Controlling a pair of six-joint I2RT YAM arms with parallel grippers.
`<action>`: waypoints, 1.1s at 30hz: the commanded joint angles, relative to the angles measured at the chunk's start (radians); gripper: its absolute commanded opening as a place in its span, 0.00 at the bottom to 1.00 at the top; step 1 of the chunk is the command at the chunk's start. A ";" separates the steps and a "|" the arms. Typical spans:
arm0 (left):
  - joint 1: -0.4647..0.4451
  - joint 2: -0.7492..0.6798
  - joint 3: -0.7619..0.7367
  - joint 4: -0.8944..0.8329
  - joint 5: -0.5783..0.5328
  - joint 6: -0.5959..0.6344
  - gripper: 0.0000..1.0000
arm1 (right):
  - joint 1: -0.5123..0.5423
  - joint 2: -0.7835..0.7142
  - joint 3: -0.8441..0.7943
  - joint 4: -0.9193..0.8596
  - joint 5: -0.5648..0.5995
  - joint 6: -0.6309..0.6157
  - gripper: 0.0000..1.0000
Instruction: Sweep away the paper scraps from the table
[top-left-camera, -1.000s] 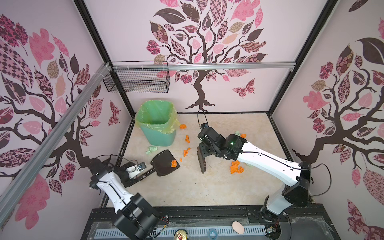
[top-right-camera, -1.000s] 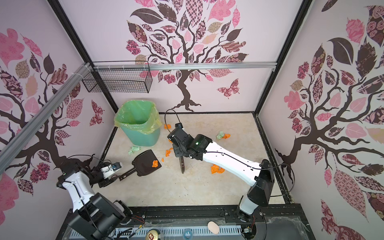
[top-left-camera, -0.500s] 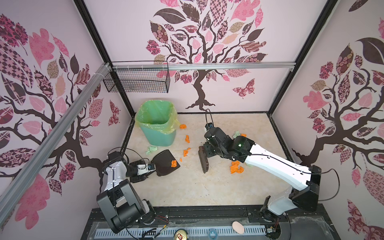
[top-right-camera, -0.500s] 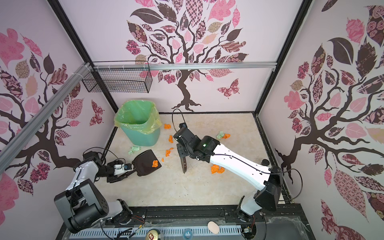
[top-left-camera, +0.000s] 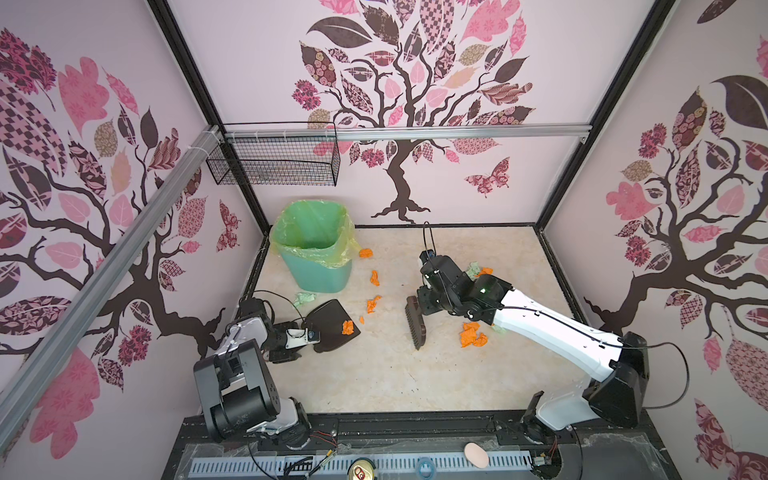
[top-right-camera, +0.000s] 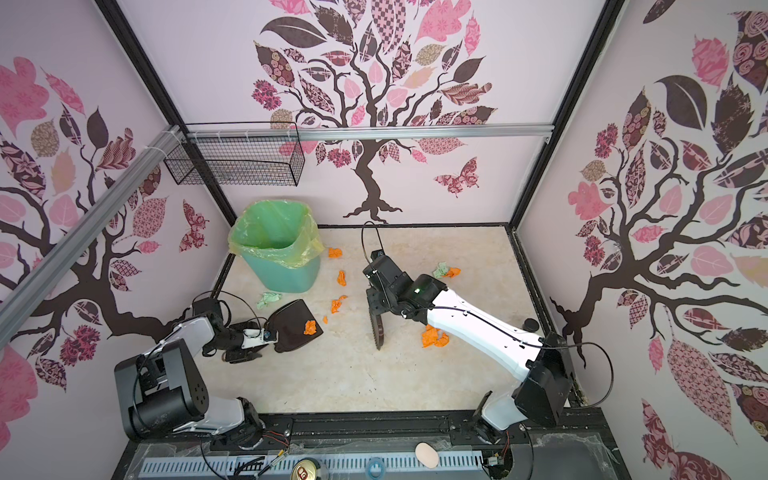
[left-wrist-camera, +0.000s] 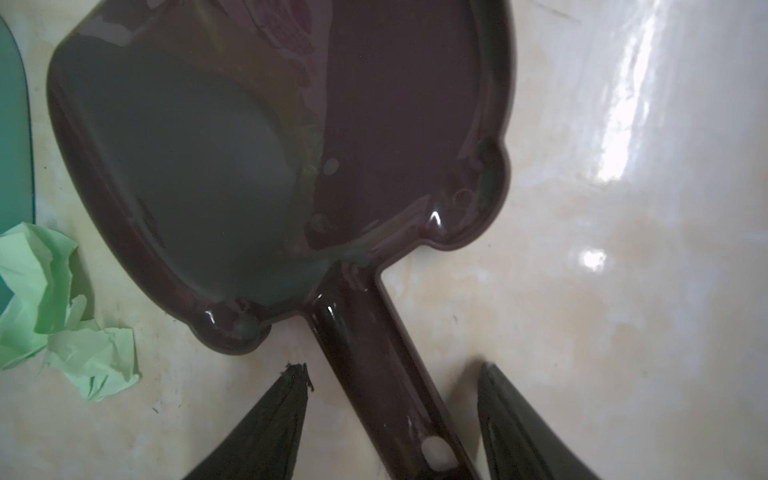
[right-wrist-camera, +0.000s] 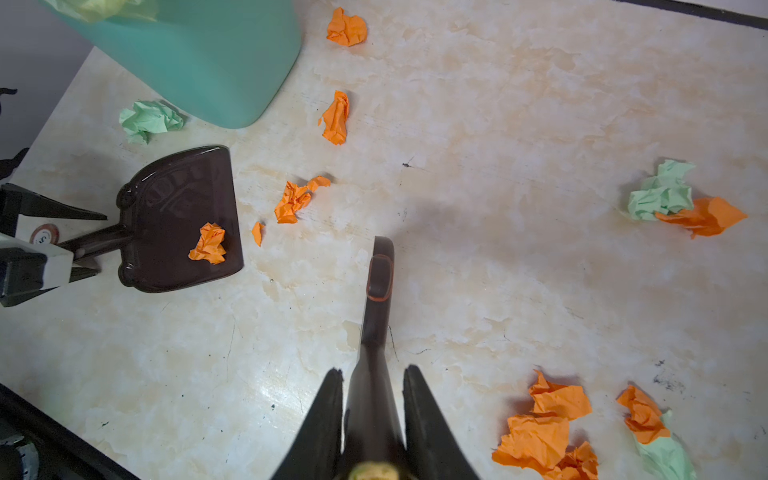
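Observation:
Orange and pale green paper scraps lie scattered on the beige table (top-left-camera: 374, 386): one by the bin (top-left-camera: 365, 252), some mid-table (top-left-camera: 372, 305), a pile (top-left-camera: 471, 334) under my right arm, a green wad (left-wrist-camera: 62, 299) beside the pan. A dark dustpan (top-left-camera: 328, 322) (right-wrist-camera: 178, 220) lies flat with one orange scrap (right-wrist-camera: 208, 245) in it. My left gripper (left-wrist-camera: 390, 368) (top-left-camera: 313, 338) is open, its fingers either side of the pan's handle (left-wrist-camera: 386, 407) with gaps. My right gripper (right-wrist-camera: 374, 369) (top-left-camera: 424, 299) is shut on the dark brush (top-left-camera: 415, 328), bristles facing left.
A teal bin (top-left-camera: 316, 253) with a yellow-green liner stands at the back left, close behind the dustpan. A wire basket (top-left-camera: 274, 164) hangs on the back wall. Black edging borders the table; a can (top-left-camera: 360, 471) lies on the front rail base.
My left arm has folded back and its gripper has slid in along the dustpan handle. My right arm has carried the brush slightly right. The dustpan has stayed put.

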 joint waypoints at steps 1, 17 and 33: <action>-0.005 0.062 0.006 0.058 -0.061 -0.030 0.68 | -0.009 -0.066 0.007 0.034 -0.011 -0.011 0.00; -0.018 0.036 -0.159 0.252 -0.173 -0.136 0.49 | -0.019 -0.061 -0.020 0.063 -0.027 -0.021 0.00; -0.021 0.131 -0.086 0.153 -0.144 -0.078 0.54 | -0.020 -0.081 -0.032 0.057 -0.027 -0.023 0.00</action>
